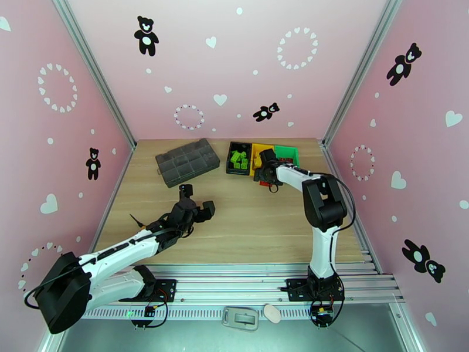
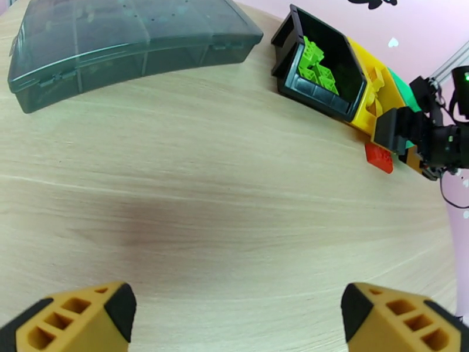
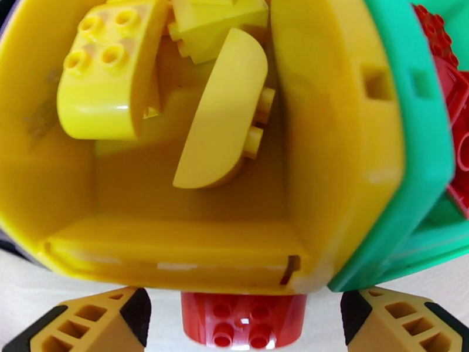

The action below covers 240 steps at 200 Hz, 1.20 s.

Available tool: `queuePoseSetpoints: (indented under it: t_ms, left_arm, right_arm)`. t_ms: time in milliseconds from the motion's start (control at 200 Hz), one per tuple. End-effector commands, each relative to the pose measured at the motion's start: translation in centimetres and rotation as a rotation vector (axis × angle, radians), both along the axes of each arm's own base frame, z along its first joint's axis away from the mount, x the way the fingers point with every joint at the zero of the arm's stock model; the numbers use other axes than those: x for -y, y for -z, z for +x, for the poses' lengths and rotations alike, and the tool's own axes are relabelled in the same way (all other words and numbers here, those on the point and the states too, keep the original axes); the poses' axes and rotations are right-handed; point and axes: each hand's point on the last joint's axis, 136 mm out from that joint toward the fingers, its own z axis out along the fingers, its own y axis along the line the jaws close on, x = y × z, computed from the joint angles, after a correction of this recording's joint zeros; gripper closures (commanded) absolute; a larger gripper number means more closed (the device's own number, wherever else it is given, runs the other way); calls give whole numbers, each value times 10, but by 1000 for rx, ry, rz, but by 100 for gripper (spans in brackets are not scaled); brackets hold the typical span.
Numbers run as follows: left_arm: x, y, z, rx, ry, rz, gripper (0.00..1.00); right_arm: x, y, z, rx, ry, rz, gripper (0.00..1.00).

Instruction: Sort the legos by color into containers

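Left gripper (image 2: pixel 237 318) spread wide over bare wooden table (image 2: pixel 234 189). Right gripper (image 3: pixel 245 331) gapes around a red studded plastic brick (image 3: pixel 243 315) — untouched, lying just before the open yellow plastic bin (image 3: pixel 176 253) of yellow bricks (image 3: pixel 105 77); the green bin (image 3: pixel 410 142) holds red ones (image 3: pixel 451 89).

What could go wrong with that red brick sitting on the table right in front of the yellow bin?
1. The red brick lies right at the foot of the yellow bin, between the open fingers of the right gripper; closing might catch the bin's wall or shove it.
2. Once lifted, the brick could drop into the yellow bin just beside it, though the red bricks sit in the green bin.
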Motion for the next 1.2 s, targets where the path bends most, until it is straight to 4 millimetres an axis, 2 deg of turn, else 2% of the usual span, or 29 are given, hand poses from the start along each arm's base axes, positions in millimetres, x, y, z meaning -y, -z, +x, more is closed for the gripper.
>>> queuePoseSetpoints:
  t_ms: [0,300,465,711,991,1196]
  left_arm:
    - [-5,-1,1,10,-25,-21,2]
    - [-2,-8,2,22,-12,-38,2]
    - [-2,-12,3,30,-11,-44,2]
    - [0,-10,6,28,-8,-40,2]
    - [8,-9,10,20,3,-54,2]
    - [12,-9,12,17,9,-63,2]
  right_arm:
    - [2,8,2,-30,20,-25,14]
    - [-2,28,7,-67,33,-23,22]
    - [-4,35,3,-80,35,-15,28]
    - [-12,17,-12,-36,16,1,33]
    - [-21,-1,-34,-4,-22,9,34]
    - [-18,-11,-49,17,-32,10,34]
